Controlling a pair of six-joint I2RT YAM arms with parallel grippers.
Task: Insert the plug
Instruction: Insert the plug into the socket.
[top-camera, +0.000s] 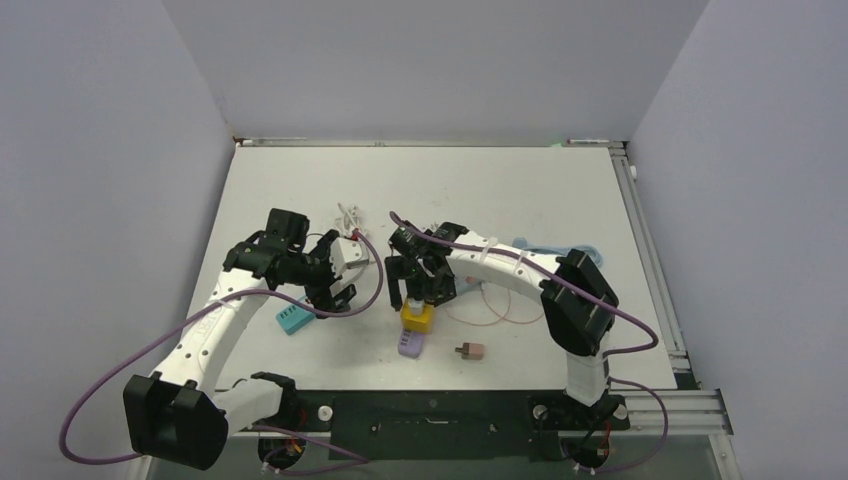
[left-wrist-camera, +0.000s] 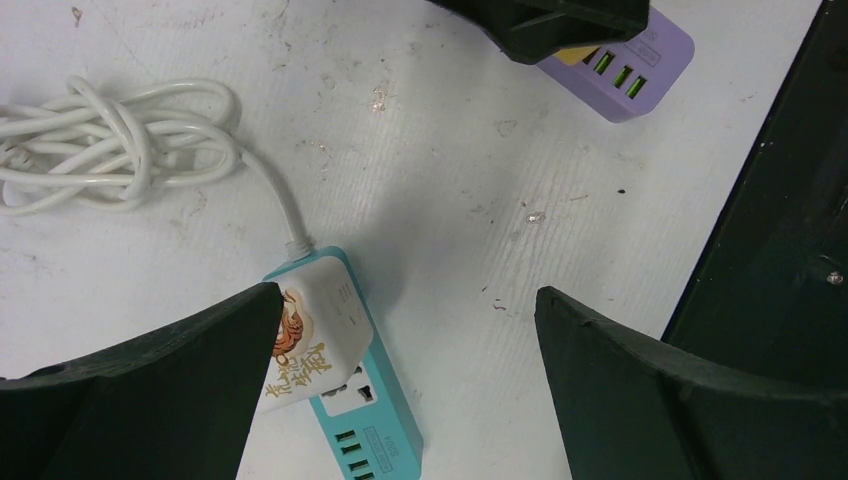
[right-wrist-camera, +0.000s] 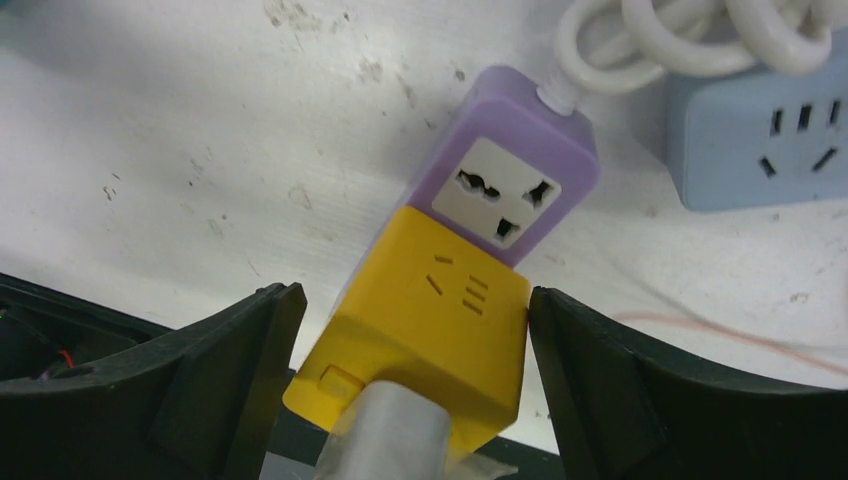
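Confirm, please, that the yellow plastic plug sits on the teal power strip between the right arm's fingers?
The colour is wrong: the yellow plastic plug sits on the purple power strip between the right arm's fingers, as the right wrist view shows.

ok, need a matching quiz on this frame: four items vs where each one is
Items:
1. yellow plug
2. teal power strip
3. blue power strip
4. small pinkish plug

Places:
A. alone on the table, right of the purple strip in the top view
B. below the open left pincer
C. by the purple strip's cord end
D. on the purple strip, flanked by the open right pincer

Pairs: 1-D, 2-B, 3-C, 4-A
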